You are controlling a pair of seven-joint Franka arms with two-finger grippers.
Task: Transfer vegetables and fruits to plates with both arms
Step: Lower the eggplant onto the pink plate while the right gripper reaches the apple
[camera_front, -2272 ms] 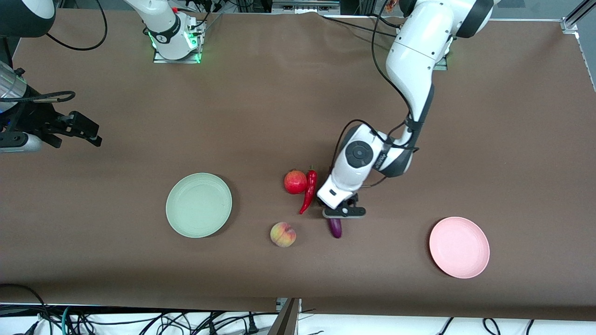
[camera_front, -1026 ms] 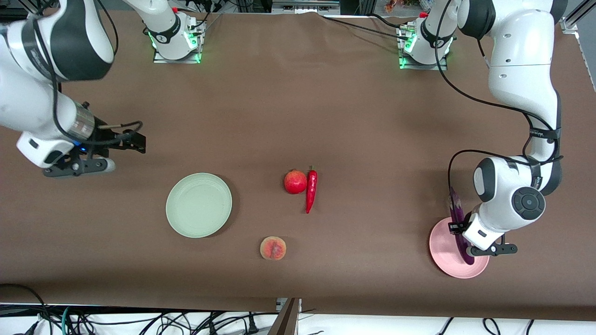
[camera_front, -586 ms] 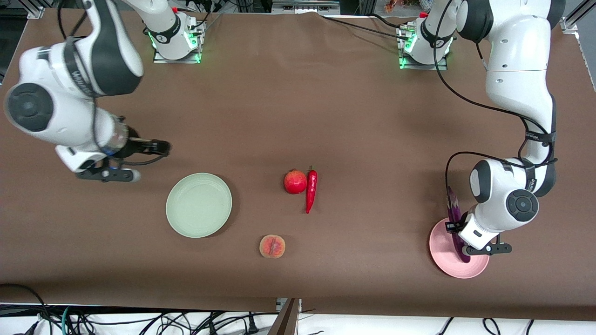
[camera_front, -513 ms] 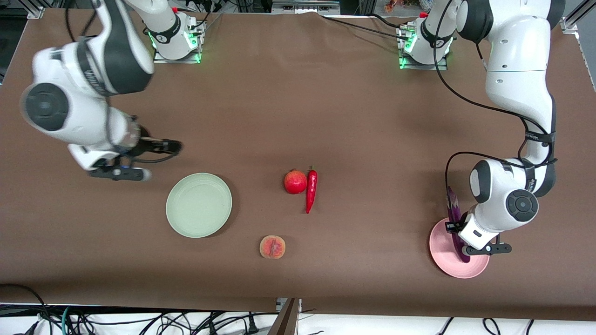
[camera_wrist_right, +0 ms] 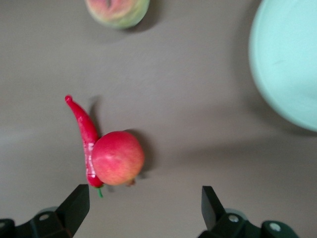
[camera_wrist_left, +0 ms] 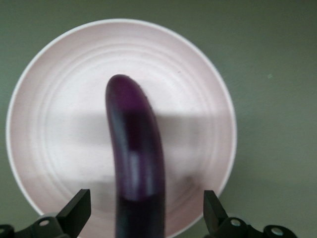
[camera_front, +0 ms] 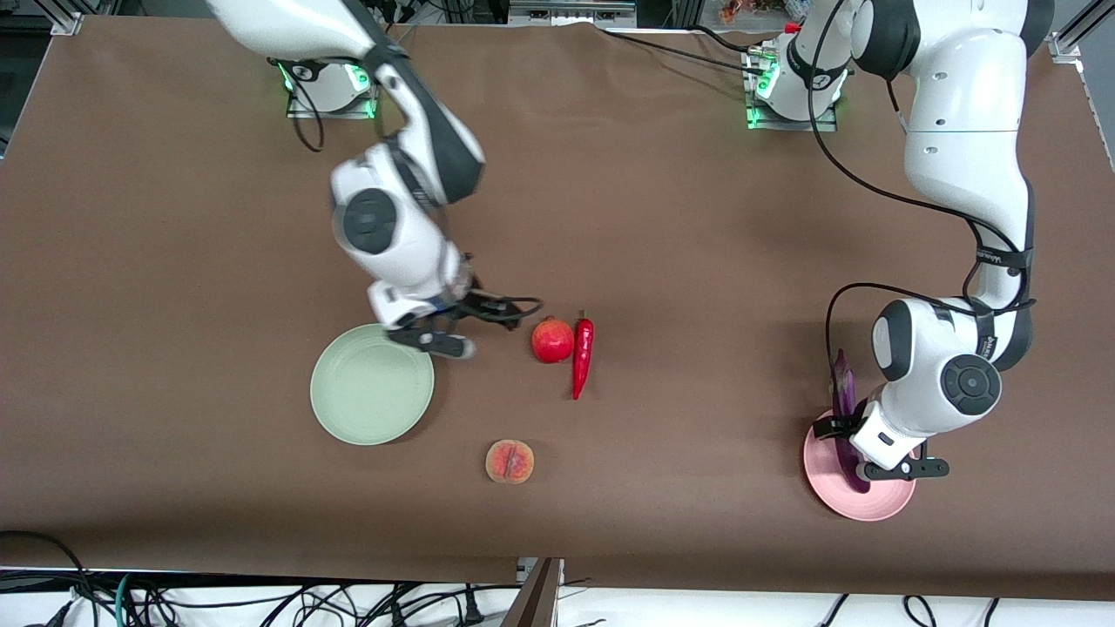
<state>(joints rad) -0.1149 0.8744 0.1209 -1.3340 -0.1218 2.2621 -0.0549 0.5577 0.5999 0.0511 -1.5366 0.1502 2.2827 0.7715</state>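
Bright, even overhead light on the brown table (camera_front: 610, 174), shadows short and soft. The right arm (camera_front: 392, 218) smears with motion blur in the front view, while the left arm (camera_front: 958, 174) reads crisp. In the left wrist view the eggplant (camera_wrist_left: 133, 158) is soft and out of focus, casting a broad dim band over the pink plate (camera_wrist_left: 198, 99). In the right wrist view, the pomegranate (camera_wrist_right: 118, 157) and mint plate (camera_wrist_right: 287, 64) look slightly blurred, colours greyish.
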